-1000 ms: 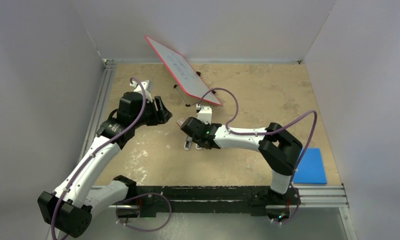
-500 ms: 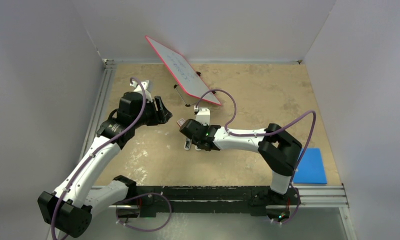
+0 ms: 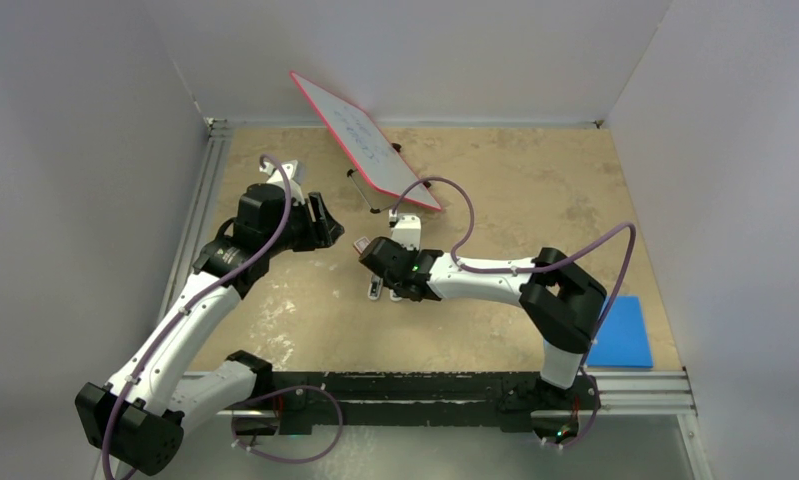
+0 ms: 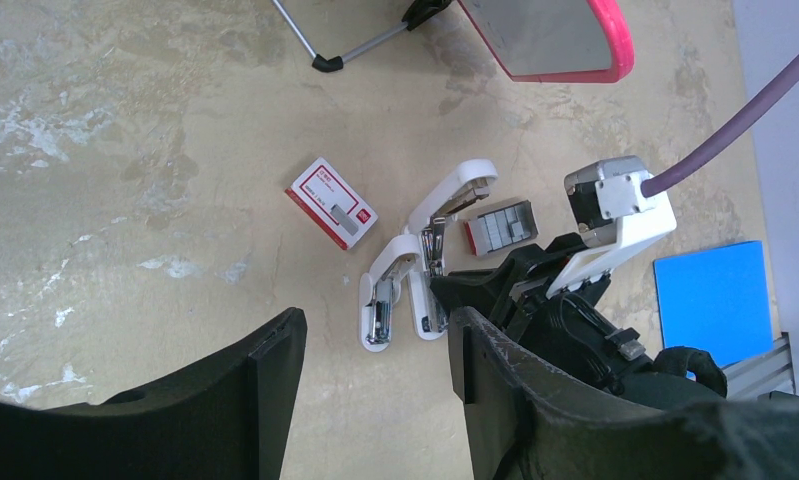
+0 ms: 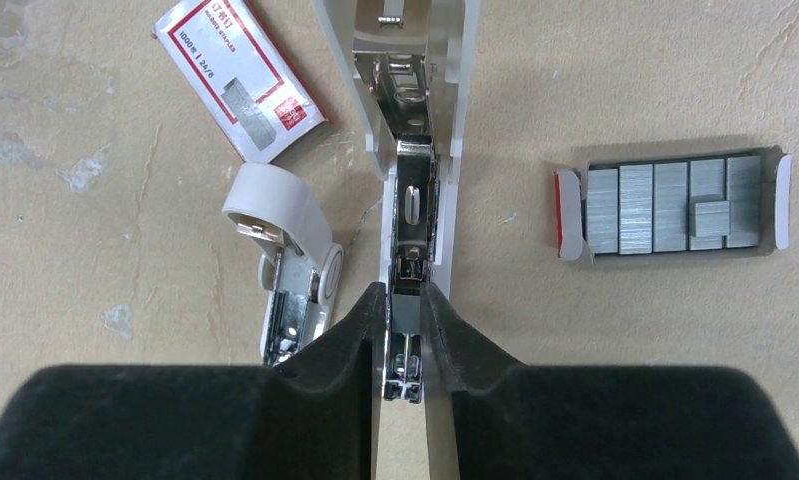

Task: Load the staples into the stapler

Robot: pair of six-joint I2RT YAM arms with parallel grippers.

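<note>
The white stapler (image 5: 415, 150) lies swung open on the table, its metal magazine channel facing up, with a second, smaller open stapler to its left. My right gripper (image 5: 405, 305) is shut on a short grey strip of staples (image 5: 407, 308), right over the near end of that channel. The staples' red-and-white box (image 5: 240, 80) lies left of the stapler. Its tray of grey strips (image 5: 675, 205) lies on the right. My left gripper (image 4: 375, 375) hangs open and empty, above and short of the stapler (image 4: 415, 270). From above, the right gripper (image 3: 383, 268) covers most of the stapler (image 3: 375, 289).
A red-framed whiteboard (image 3: 365, 140) leans on its wire stand just behind the stapler. A blue pad (image 3: 618, 332) lies at the front right, near the rail. White walls close in the tan table (image 3: 515, 190) on three sides.
The right gripper has edged slightly left over the stapler. The left arm has not moved.
</note>
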